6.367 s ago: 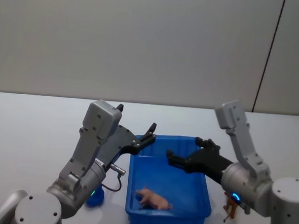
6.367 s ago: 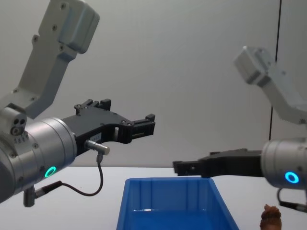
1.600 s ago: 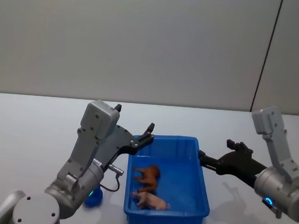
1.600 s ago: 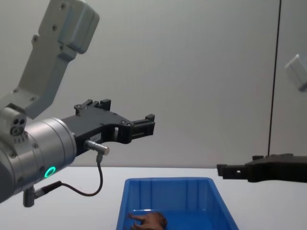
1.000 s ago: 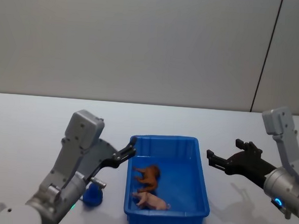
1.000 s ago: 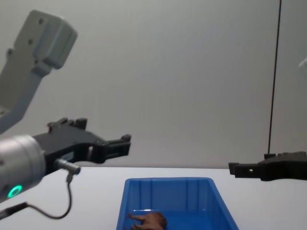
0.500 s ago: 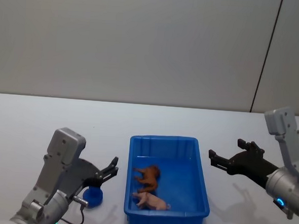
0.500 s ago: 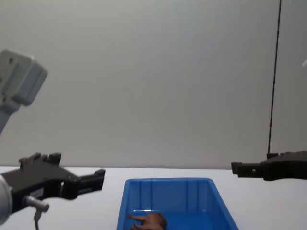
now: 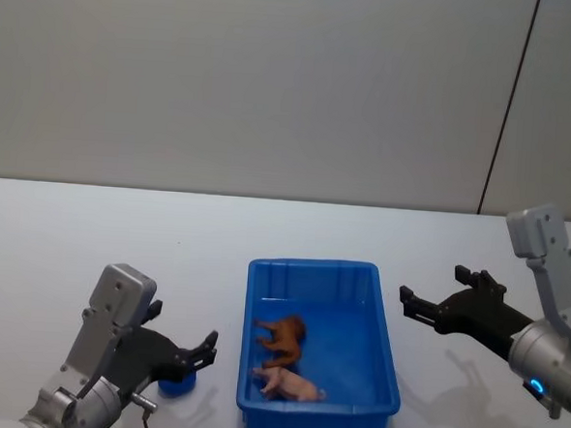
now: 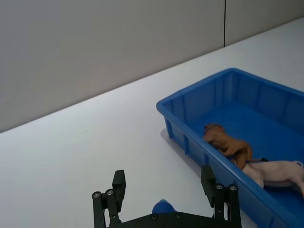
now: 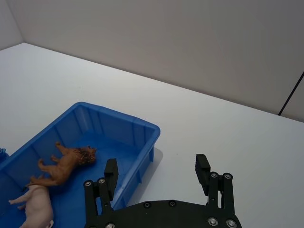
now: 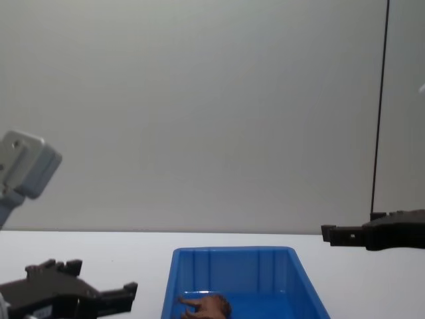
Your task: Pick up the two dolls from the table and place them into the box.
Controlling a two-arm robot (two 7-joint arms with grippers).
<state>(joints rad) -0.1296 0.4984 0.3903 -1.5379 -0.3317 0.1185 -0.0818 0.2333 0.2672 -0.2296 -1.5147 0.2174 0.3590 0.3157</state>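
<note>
The blue box sits on the white table between my arms. Both dolls lie inside it: a brown lion-like doll and a pink pig-like doll just in front of it. My left gripper hangs low to the left of the box, open and holding nothing. My right gripper hovers to the right of the box, also open with nothing in it. The left wrist view has the open left gripper, the box and both dolls. The right wrist view has the right gripper and the brown doll.
A small blue cap-like object rests on the table just under my left gripper, left of the box's front corner. A grey wall rises behind the table. From the chest, the box sits centred, with open tabletop on both sides.
My left arm has dropped and drawn back from above the box's left rim to low on the table's left. The right gripper has moved to the right. The pink doll stays in the box, and the brown doll, earlier on the table, is now in it too.
</note>
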